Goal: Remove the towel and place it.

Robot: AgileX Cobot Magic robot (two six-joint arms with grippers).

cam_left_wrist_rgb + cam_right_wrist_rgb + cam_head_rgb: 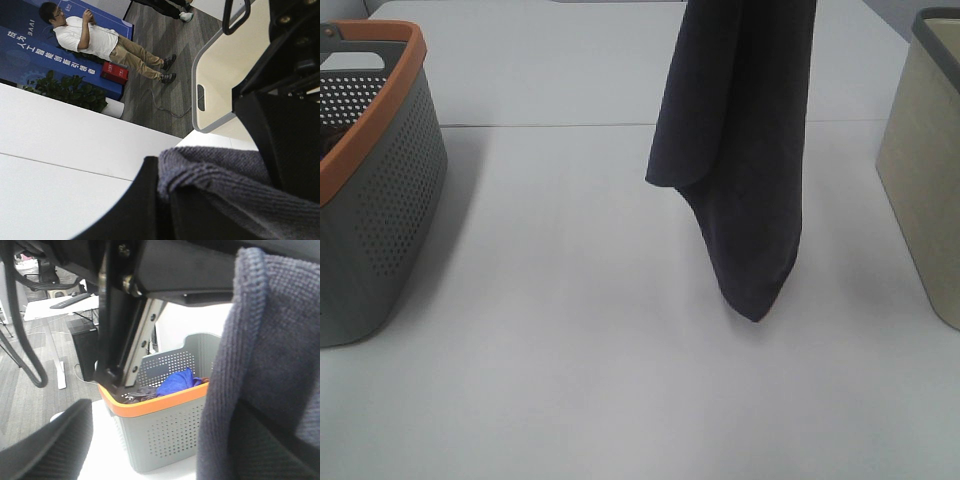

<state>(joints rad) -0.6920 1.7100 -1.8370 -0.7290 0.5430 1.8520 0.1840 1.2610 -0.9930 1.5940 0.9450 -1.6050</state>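
exterior high view shows the towel (740,150) hanging in a long dark fold over the middle of the table (570,380), its top out of frame. whether its pointed lower tip touches the surface cannot be told. it is out of the grey basket (390,210) on the left and well apart from the beige bin (920,180) on the right.

the left gripper (200,195) is clamped on a bunched upper edge of the cloth and appears to carry all its weight. the right gripper (160,440) stands wide, holding nothing, with the towel draped just beside one finger.

the removing looks done and the placing remains. to do it well, the right gripper should probably take the near edge deep between its fingers before closing, so the soft cloth does not slip. both arms could then draw apart to open the fold and lower it onto bare table between the two containers. letting go too high risks a crumpled heap.
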